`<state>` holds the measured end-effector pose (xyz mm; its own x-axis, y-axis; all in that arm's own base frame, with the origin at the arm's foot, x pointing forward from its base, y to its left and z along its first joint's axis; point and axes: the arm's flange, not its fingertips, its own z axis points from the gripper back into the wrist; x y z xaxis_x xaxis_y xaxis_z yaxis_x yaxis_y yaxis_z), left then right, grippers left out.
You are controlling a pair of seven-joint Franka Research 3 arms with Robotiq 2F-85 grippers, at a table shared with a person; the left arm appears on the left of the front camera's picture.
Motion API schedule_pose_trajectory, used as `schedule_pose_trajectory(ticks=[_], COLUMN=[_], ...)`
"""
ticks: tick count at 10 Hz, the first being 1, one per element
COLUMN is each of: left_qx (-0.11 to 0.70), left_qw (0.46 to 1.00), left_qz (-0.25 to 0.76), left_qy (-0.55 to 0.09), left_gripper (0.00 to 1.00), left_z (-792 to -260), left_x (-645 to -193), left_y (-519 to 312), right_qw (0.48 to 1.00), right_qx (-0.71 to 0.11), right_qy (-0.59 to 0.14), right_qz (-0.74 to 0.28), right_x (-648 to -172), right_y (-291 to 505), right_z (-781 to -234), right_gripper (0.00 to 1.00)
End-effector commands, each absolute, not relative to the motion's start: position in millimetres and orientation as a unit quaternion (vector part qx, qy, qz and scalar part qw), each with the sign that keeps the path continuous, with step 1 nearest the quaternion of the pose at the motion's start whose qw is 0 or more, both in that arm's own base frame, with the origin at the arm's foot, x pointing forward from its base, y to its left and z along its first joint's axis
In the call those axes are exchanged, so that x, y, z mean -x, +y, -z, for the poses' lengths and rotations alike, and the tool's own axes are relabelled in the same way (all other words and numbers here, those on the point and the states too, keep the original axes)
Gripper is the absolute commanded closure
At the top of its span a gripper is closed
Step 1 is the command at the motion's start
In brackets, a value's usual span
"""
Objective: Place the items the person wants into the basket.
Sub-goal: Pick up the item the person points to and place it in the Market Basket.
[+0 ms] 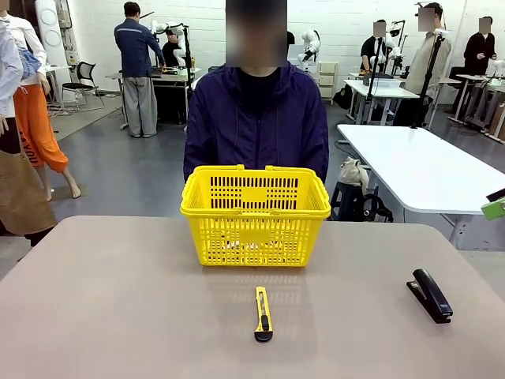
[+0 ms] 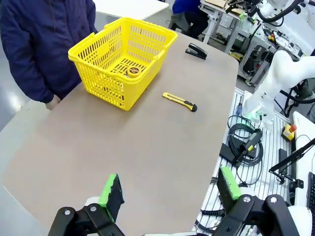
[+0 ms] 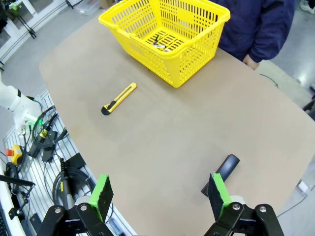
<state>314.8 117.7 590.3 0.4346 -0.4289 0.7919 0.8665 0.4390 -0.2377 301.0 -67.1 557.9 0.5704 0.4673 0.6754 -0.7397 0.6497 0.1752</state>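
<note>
Basket (image 1: 254,215) at desk's far edge, in front of person (image 1: 256,122) (within their reach). Tape measure (image 2: 133,72) and pen-like items (image 3: 158,41) lie inside. Utility knife (image 1: 263,313) mid-desk, stapler (image 1: 430,294) near right edge, likely unwanted. Left gripper (image 2: 170,191) and right gripper (image 3: 160,192) agape, empty, above near edge.

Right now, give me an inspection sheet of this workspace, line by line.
Surface: tan table, mostly bare.
Job's things: yellow basket at the far side in front of the person; tape measure and pen-like items lie inside it.
Clutter: utility knife mid-table; black stapler on the robot's right.
Grippers: left gripper open, holding nothing; right gripper open, holding nothing.
Cables: coiled cables beside the table by an arm base.
Surroundings: other tables and people farther off.
</note>
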Motion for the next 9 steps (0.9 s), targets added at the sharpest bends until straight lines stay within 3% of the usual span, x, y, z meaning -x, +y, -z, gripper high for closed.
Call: schedule_pose_trajectory(ticks=[1,9], left_qx=[0.332,0.332], left_qw=[0.778,0.778], left_qz=[0.417,0.417], left_qy=[-0.333,-0.333], left_gripper=[0.0,0.0], left_z=[-589.5,-589.5], left_x=[-315.4,-315.4], left_y=[117.2,117.2], right_qw=[0.857,0.857], right_qx=[-0.229,-0.229], right_qy=[-0.299,-0.299], right_qz=[-0.353,-0.353], right_x=[-302.2,-302.2], right_y=[-67.3,-67.3], right_z=[-557.3,-557.3], right_gripper=[0.0,0.0])
